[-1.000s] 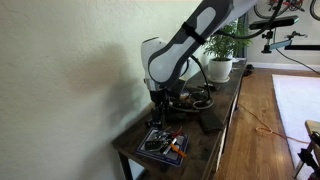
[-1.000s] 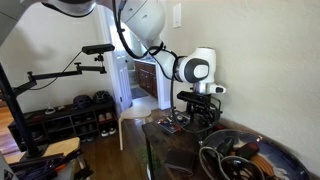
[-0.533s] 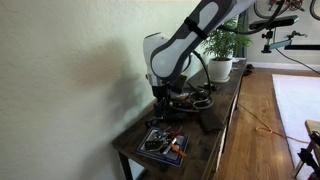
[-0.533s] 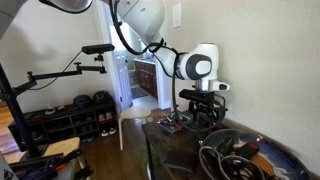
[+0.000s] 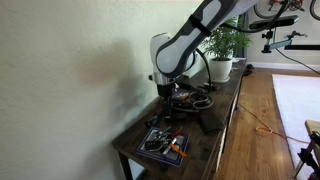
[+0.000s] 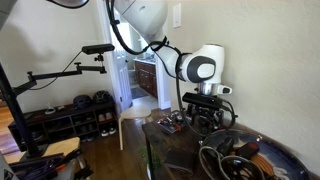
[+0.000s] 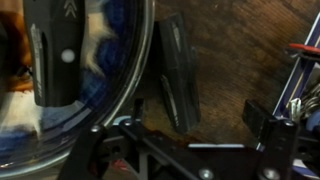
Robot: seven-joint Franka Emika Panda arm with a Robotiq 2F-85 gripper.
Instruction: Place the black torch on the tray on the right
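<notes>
In the wrist view a black ribbed torch (image 7: 180, 72) lies on the wooden table just outside the shiny rim of the round dark tray (image 7: 143, 60). My gripper (image 7: 199, 118) is open and empty right above the table, with the torch's near end between its fingers, closer to the left one. Another black device (image 7: 50, 60) lies inside the tray. In both exterior views the gripper (image 5: 167, 96) (image 6: 205, 118) hangs low beside the tray (image 5: 200, 101) (image 6: 270, 146). The torch is too small to make out there.
A small square tray with orange pieces (image 5: 163, 143) (image 6: 172, 122) sits near the table's end. Cables lie in and around the round tray. A white plant pot (image 5: 220, 68) stands further along. The wall runs close along one side of the narrow table.
The arm has shifted a little away from the square tray toward the round tray. The gripper stays open and holds nothing.
</notes>
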